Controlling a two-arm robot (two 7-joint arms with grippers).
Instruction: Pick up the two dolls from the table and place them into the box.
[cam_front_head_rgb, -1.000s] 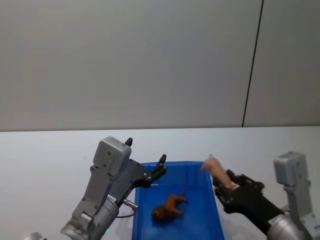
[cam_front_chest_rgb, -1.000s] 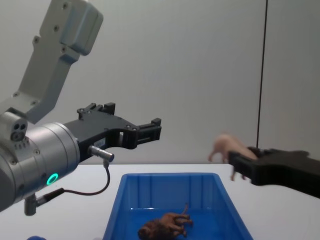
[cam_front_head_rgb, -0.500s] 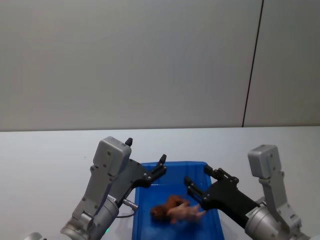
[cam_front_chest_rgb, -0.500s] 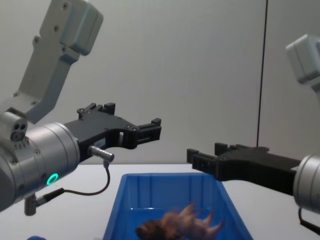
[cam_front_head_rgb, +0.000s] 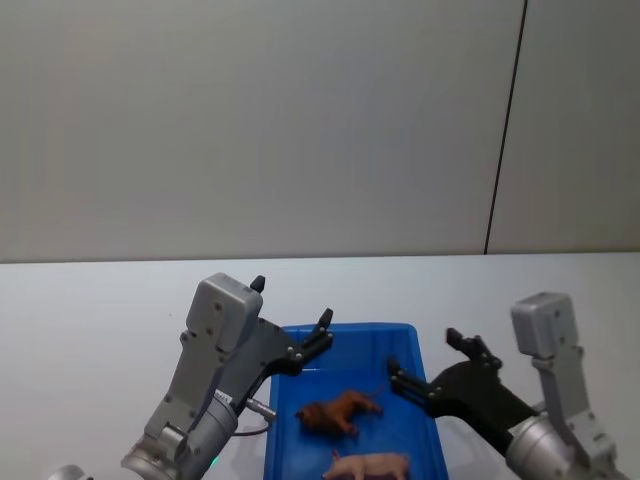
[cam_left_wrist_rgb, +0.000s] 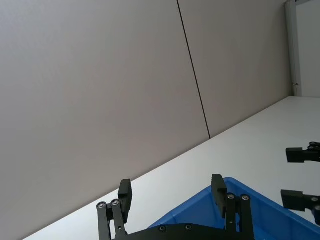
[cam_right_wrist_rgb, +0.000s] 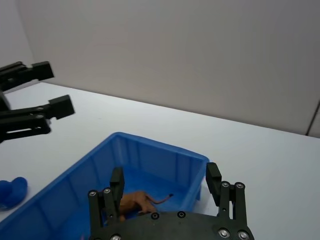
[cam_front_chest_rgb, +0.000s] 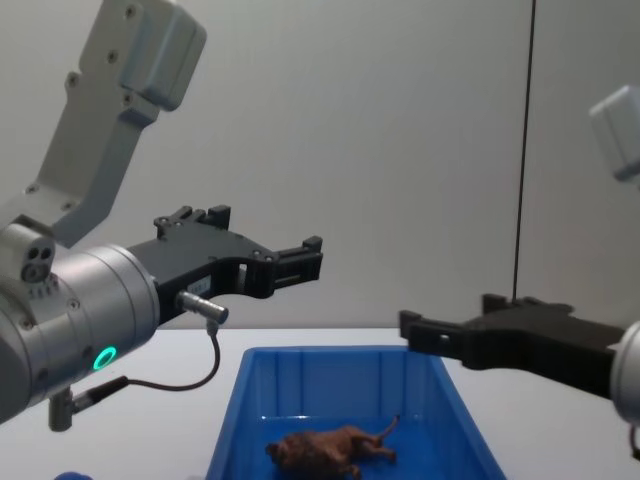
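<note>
Blue glossy plastic forms the large rectangular bin, where we see the brown four-legged toy animal and a smooth pink toy pig lying; left gripper and right gripper hover above, fingers apart, empty.

The left arm rises from the lower left with its grey wrist housing held high. The left gripper reaches forward and inward, roughly level, its two black fingers spread wide. The right arm comes in from the lower right, and the right gripper points forward and inward toward the left one, sitting lower than it in the chest view and well apart from it, with its fingers likewise spread.
</note>
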